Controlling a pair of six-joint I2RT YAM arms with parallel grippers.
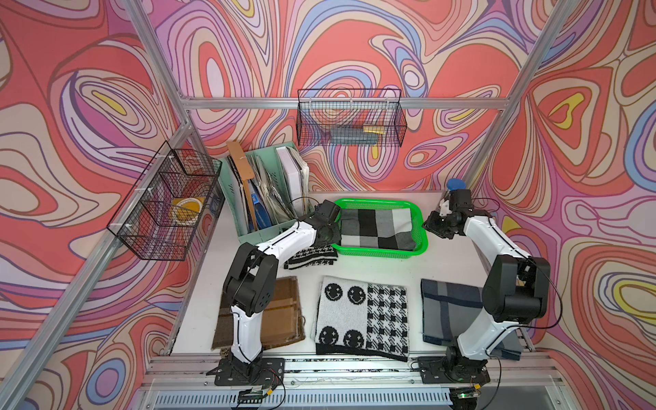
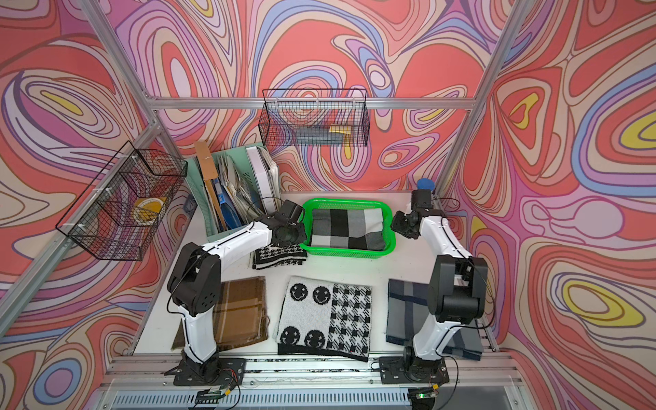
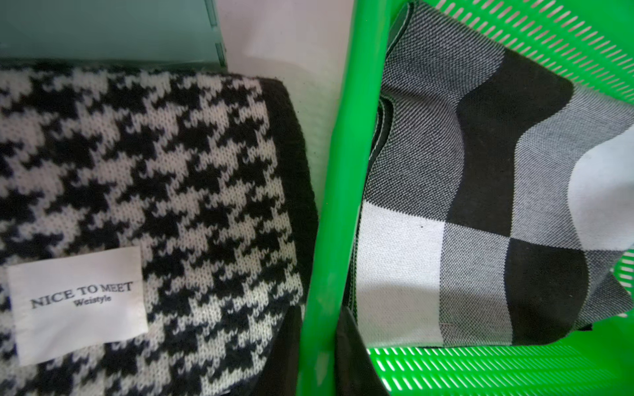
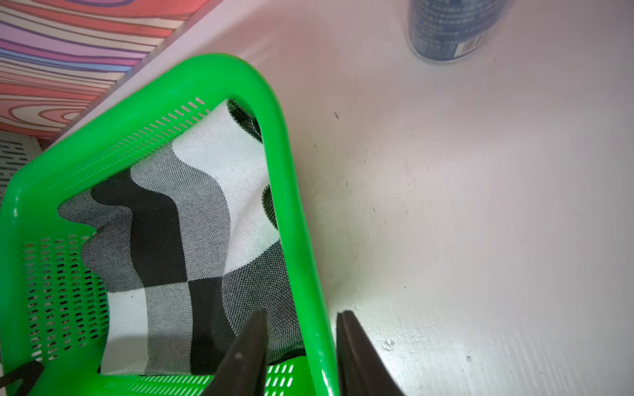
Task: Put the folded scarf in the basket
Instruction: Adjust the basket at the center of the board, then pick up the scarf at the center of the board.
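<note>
Scarf loc: checked scarf [image 1: 378,227] (blk/grey/white) is lying folded inside the green basket [image 1: 383,252], mid frame in both top views. It's covering most of the floor.
L gripper [image 3: 319,310]: is sitting astride the basket rim at the bottom of the left wrist view. Jaws are nearly closed and pressing both faces of the rim, so it's holding the basket, not the scarf.
R gripper [image 4: 302,312]: is straddling the opposite rim at the bottom of the right wrist view. Jaws are parted w/ a gap on the scarf side, gripping nothing.
Handling: woven cloth that's rippling in waves, so prob. soft, light, floppy. Not fragile. Layers are likely to slide or unfold if only the top one is pinched.
Grip pt: if reseating, best pinching thru the whole stack at a folded edge near a corner.
Neighbour: houndstooth scarf [image 3: 137,164] is lying on the desk [image 1: 443,262] just beside the basket, outside it.
Status: placing looks about done.
</note>
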